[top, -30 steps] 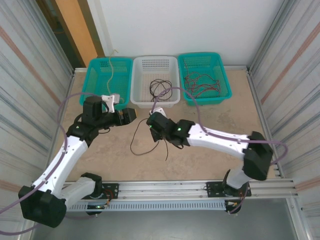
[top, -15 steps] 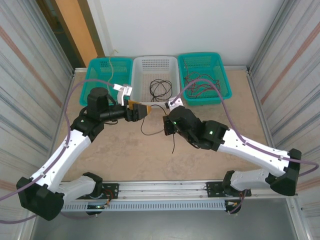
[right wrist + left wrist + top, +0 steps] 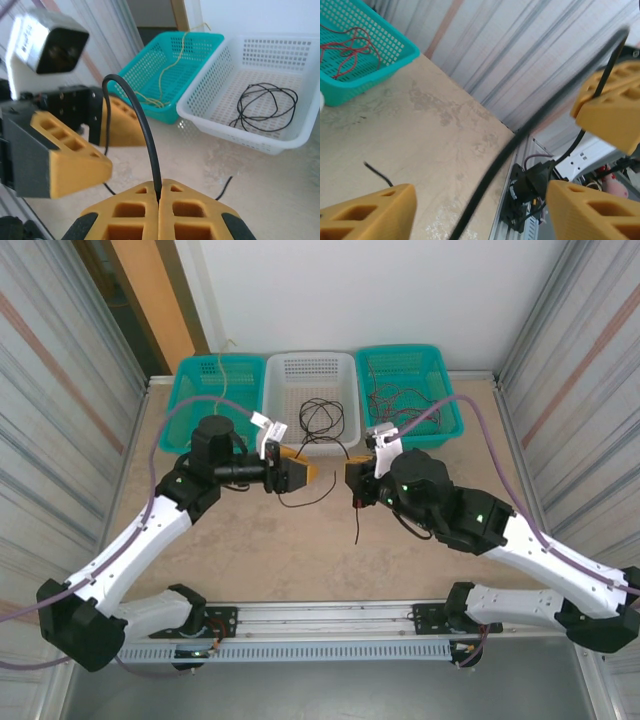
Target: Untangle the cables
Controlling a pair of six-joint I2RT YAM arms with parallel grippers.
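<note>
The black cable (image 3: 151,150) looked thin, light and limp: it arched out of the right gripper (image 3: 159,196), sagged between the two arms and let a loose tail dangle toward the table (image 3: 300,565), so it would likely bend and loop wherever it was slack, and would probably slip through a soft pinch. The right gripper had its fingers pressed fully together on the cable, some way in from the free end. The left gripper (image 3: 480,200) had its fingers spread wide, with the cable running through the gap and nothing clamped. By my reading, the best place for it to take hold was the straight run crossing that gap, near the other grip, so that little slack was left to coil back. There was one cable held above the table in front of the baskets, between the two grippers. There were three baskets at the far edge. The white basket (image 3: 310,447) in the middle held a black coil (image 3: 320,417), though whether that was one wire or more could not be told. The left teal basket (image 3: 190,390) held one yellow cable (image 3: 222,375). The right teal basket (image 3: 415,440) held a tangle of red cables (image 3: 400,405) too knotted to count.
</note>
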